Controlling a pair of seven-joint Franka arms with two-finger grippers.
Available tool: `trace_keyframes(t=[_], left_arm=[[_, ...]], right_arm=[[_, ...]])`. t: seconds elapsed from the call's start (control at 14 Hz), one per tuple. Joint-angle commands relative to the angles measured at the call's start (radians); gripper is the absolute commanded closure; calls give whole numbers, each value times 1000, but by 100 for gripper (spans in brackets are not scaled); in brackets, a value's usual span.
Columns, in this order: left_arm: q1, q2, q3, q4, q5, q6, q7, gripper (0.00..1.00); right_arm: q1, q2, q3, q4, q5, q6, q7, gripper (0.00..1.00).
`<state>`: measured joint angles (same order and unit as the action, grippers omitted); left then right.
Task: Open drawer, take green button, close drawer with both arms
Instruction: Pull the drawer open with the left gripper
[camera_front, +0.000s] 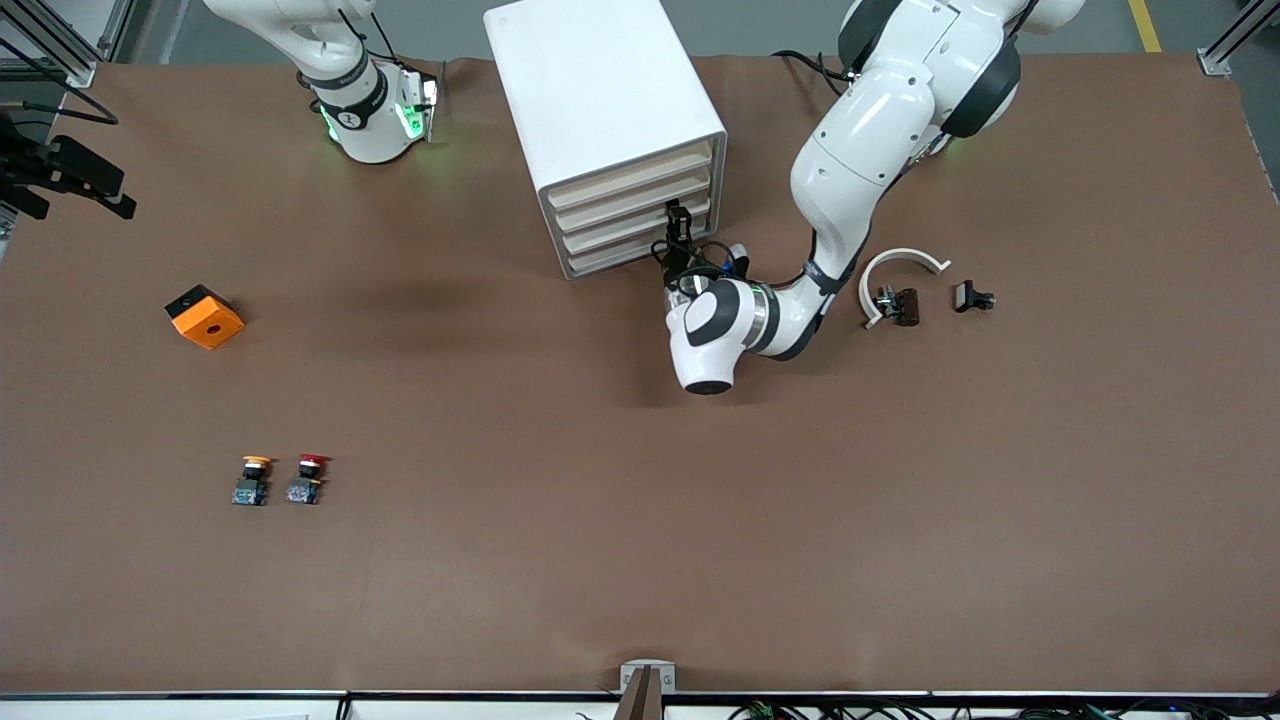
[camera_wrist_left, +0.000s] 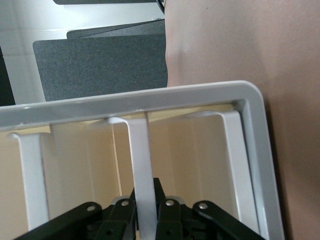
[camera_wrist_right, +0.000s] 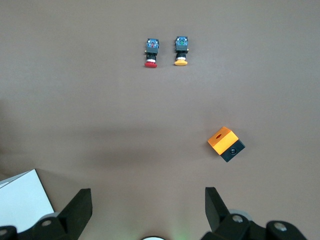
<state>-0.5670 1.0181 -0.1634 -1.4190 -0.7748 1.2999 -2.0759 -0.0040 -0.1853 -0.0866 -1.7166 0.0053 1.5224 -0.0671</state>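
Left gripper (camera_front: 679, 222) pinches a drawer (camera_front: 640, 208) handle at the cabinet's (camera_front: 605, 110) five o'clock corner; right gripper (camera_wrist_right: 148, 210) waits, fingers spread.

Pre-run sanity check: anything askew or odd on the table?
Nothing damaged or spilled. The drawer cabinet sits skewed to the table edges, and the orange block is rotated too. Left gripper is at the drawer fronts; right gripper hangs open above the table.
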Motion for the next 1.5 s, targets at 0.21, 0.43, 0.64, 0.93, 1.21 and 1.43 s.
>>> trace_keyframes(t=[0.21, 0.43, 0.64, 0.93, 1.21, 1.43], left_arm=[[61, 4, 11, 11, -12, -13, -3, 93], [96, 5, 36, 15, -11, -13, 0, 92], [122, 4, 54, 29, -12, -13, 3, 92], [165, 5, 56, 49, -12, -10, 10, 91], [206, 4, 62, 51, -12, -5, 10, 90], [239, 2, 61, 64, -14, -5, 11, 89]], right_arm=[[-7, 84, -9, 41, -2, 15, -2, 0], [-8, 119, -9, 80, -4, 30, -5, 0], [-7, 190, -9, 104, -22, 59, -20, 0], [-1, 231, -9, 144, -79, 67, -134, 0], [-11, 256, -10, 147, -82, 70, -134, 0], [-65, 331, -12, 149, -79, 85, -137, 0]])
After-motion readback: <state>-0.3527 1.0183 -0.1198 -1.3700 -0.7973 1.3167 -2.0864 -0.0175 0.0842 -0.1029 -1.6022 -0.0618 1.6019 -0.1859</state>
